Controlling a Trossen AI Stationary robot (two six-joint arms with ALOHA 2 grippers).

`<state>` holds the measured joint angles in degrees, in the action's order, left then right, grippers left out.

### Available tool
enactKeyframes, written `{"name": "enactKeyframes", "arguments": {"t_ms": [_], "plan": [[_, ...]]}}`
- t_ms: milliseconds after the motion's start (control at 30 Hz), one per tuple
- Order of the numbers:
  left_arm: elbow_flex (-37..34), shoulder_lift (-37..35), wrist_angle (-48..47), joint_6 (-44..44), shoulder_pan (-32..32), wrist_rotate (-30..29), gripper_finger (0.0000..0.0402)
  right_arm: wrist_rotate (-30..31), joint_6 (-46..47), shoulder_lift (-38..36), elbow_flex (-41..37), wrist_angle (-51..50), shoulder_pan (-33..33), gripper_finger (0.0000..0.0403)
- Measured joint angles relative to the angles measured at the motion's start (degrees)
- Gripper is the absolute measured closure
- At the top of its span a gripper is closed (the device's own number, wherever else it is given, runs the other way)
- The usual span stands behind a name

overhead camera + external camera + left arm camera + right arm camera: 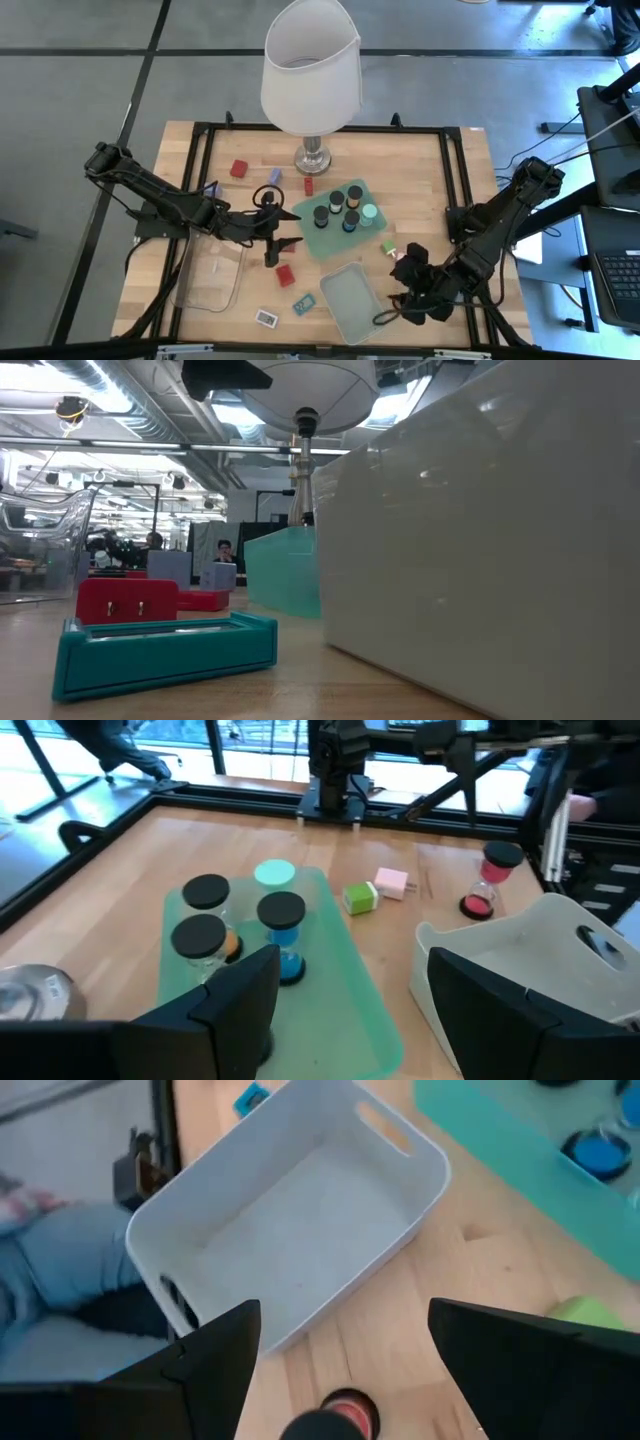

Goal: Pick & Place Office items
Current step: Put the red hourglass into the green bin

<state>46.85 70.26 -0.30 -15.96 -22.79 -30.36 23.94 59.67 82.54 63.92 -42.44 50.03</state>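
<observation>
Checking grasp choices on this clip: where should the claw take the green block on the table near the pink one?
Judging by its pose, take the green block from above, across its two flat sides. It sits on bare wood with open space around, though the pink block lies close on one side, so the fingers should avoid that side.

In the low view a white plastic bin [480,550] fills the right side, hiding the worktop behind it — the white-shaded lamp [305,390] is cut off at the top edge.
</observation>
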Motion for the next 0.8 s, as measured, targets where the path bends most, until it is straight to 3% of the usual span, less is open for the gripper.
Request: {"name": "enactKeyframes", "arguments": {"t_ms": [167, 467, 800], "plan": [[0.0, 0.0, 0.0, 0.0, 0.0, -1.8, 0.0150, -3.1, -2.8, 0.8, 0.0, -0.2, 0.3, 0.0099], [0.0, 0.0, 0.0, 0.1, 0.0, -1.8, 0.0151, -4.1, -15.2, 2.8, 0.0, -0.2, 0.8, 0.0035], [0.0, 0.0, -0.4, 0.1, 0.0, -1.8, 0.0151, -9.9, -11.9, 7.1, 0.0, -0.2, 1.6, 0.0024]]}}
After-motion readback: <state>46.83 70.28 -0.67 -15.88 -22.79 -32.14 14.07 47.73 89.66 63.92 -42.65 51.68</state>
